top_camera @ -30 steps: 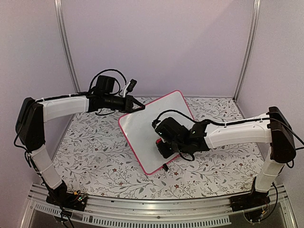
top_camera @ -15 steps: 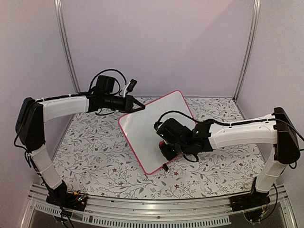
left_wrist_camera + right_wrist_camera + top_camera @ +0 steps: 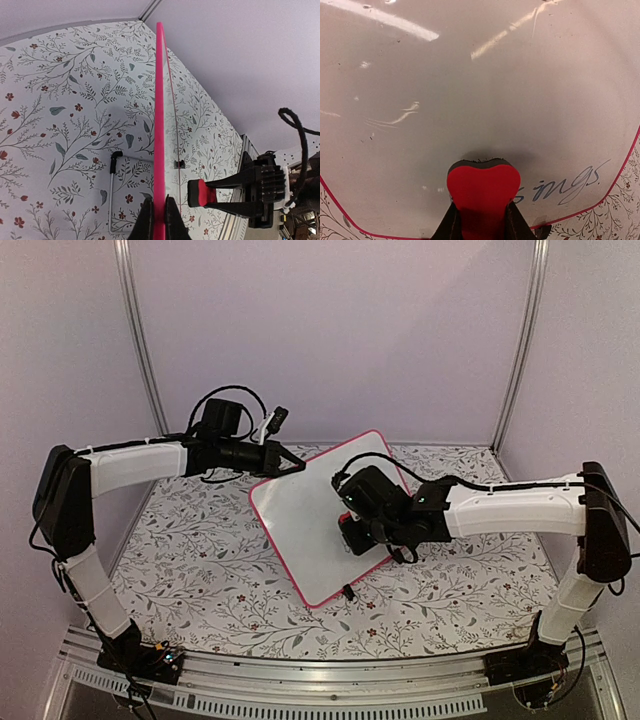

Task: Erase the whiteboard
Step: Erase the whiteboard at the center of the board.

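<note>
The whiteboard (image 3: 298, 520), white with a pink rim, stands tilted on the table. My left gripper (image 3: 297, 466) is shut on its upper left rim. In the left wrist view the rim (image 3: 160, 110) runs edge-on between the fingers of that gripper (image 3: 159, 216). My right gripper (image 3: 357, 537) is shut on a red eraser (image 3: 483, 186) with a dark felt face, pressed against the board (image 3: 470, 80). Dark handwriting (image 3: 570, 186) remains just right of the eraser, near the pink rim. The eraser (image 3: 199, 193) also shows beside the board from the left wrist.
The table (image 3: 200, 540) has a floral cloth. A wire stand leg (image 3: 111, 197) shows behind the board. A small black clip foot (image 3: 347, 591) sits at the board's lower rim. Pale walls and metal posts (image 3: 140, 340) close in the back.
My right gripper slid the eraser up and a little right across the board, toward its right rim. The left gripper and the board stayed still.
</note>
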Available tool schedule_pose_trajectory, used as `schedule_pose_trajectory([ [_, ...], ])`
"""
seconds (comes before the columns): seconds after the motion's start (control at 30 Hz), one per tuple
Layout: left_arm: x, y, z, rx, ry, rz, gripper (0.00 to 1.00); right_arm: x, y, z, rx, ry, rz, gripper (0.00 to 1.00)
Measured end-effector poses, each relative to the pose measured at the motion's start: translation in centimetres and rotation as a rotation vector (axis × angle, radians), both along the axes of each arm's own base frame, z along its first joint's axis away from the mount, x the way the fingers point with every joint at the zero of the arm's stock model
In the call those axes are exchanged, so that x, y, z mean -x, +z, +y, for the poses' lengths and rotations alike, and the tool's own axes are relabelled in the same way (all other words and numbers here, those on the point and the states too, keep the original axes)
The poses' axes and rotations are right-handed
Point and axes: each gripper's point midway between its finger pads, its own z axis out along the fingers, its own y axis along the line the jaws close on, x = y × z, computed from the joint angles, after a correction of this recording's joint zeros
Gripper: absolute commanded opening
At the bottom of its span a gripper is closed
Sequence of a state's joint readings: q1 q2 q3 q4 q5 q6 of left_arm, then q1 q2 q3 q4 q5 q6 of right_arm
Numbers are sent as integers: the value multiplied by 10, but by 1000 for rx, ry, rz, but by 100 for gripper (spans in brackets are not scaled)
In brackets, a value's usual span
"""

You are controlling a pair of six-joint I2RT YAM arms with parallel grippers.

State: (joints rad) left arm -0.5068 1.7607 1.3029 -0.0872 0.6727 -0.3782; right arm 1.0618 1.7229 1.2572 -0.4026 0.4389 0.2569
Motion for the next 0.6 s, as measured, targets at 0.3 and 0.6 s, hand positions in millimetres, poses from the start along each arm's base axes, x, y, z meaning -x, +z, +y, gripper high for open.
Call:
schedule_pose_trajectory([
  [0.3,0,0,0,0,0,0,0,-1,-2,1,0,-1,0,0],
  [0.6,0,0,0,0,0,0,0,-3,10,-3,-2,-9,-35,0],
])
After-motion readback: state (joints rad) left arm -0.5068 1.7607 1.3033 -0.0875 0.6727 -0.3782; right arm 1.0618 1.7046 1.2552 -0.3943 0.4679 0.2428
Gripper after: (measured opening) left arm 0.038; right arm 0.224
